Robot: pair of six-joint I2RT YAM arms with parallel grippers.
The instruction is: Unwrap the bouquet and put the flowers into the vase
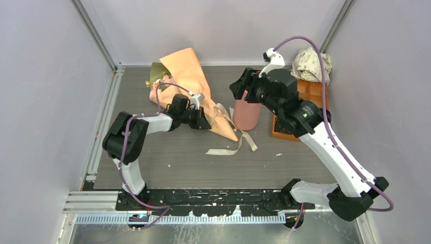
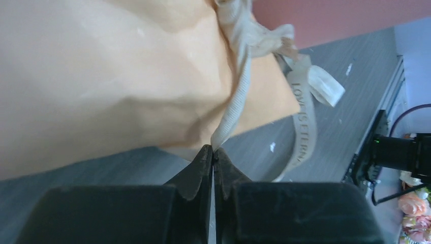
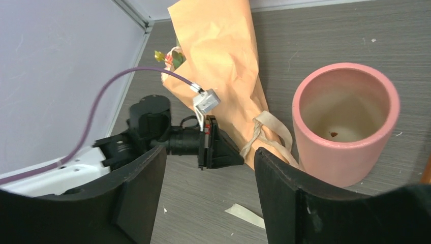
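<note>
The bouquet (image 1: 195,84) lies on the table as a peach-tan paper cone, its narrow end toward the vase (image 1: 246,114). Pink flowers (image 1: 155,90) peek from its wide mouth at the far left, also seen as flowers (image 3: 170,58) in the right wrist view. A beige ribbon (image 2: 239,86) loops round the cone's narrow end. My left gripper (image 2: 213,149) is shut on one end of that ribbon, close beside the paper (image 2: 101,76). My right gripper (image 3: 208,188) hangs open above the table, left of the empty pink vase (image 3: 345,122), holding nothing.
An orange compartment tray (image 1: 307,94) sits right of the vase, with crumpled white printed paper (image 1: 311,63) behind it. A loose ribbon strip (image 1: 228,150) lies on the table in front of the cone. Metal frame rails run along the left and near edges.
</note>
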